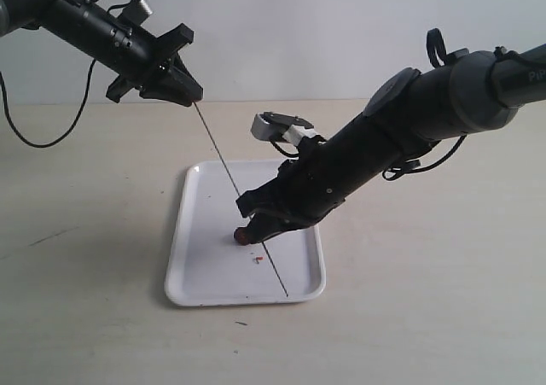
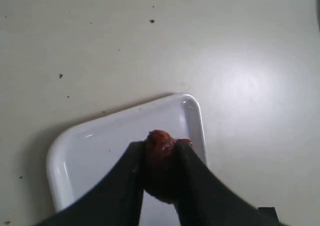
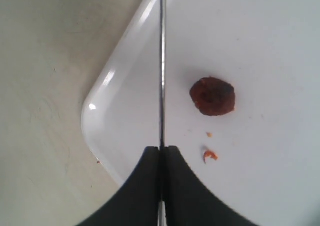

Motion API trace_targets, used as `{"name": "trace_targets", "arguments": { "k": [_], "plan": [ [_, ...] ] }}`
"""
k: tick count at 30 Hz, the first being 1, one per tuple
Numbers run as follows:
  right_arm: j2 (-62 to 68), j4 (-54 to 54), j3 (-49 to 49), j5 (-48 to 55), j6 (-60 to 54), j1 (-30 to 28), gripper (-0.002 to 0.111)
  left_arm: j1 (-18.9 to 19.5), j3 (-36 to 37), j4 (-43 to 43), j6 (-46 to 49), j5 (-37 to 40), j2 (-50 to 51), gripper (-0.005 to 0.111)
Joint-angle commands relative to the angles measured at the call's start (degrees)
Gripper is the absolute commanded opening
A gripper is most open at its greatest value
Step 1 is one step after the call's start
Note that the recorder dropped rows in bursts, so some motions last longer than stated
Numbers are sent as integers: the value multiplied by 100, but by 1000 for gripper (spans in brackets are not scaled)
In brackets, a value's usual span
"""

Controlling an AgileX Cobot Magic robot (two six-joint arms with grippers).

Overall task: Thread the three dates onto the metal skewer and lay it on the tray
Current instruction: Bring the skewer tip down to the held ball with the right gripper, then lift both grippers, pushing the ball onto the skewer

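Observation:
High at the upper left, my left gripper point(image 1: 194, 95) point(image 2: 160, 148) is shut on a dark red-brown date point(image 2: 161, 158); a second reddish bit point(image 2: 185, 142) peeks past one finger. The thin metal skewer point(image 1: 217, 150) runs from those jaws down to the white tray point(image 1: 192, 274) point(image 2: 75, 156). The skewer does not show in the left wrist view. My right gripper point(image 1: 256, 231) point(image 3: 161, 148) is shut on the skewer point(image 3: 161, 60) low over the tray point(image 3: 280, 45). One date point(image 1: 243, 235) point(image 3: 212, 95) lies on the tray just beside it.
Small orange-red crumbs point(image 3: 210, 155) point(image 1: 257, 258) lie on the tray near the right fingers. The tray sits on a pale table point(image 1: 426, 317). A black cable point(image 1: 34, 137) hangs from the left arm at the far left.

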Motion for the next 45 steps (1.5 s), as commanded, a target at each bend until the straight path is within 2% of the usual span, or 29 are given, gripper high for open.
{"name": "trace_targets", "arguments": {
  "k": [1,12,17,24,33,45],
  "plan": [
    [3,-20,-32,-60,-35,7,0,-26,-3,-101,0,66,-69,22],
    [3,-20,-62,-215,-21,7,0,-121,-3,-106,14,73,-45,22],
    [188,-36,-433,157,204,7,0,-242,-3,-106,53,45,-45,22],
    [303,158,-727,-138,577,7,0,-253,-3,-69,63,-37,-45,22],
    [338,434,-1602,-193,1112,7,0,-253,-3,-69,63,-37,-45,22],
    [1116,448,-2798,-194,1485,7,0,-253,-3,-149,82,-26,-45,22]
  ]
}}
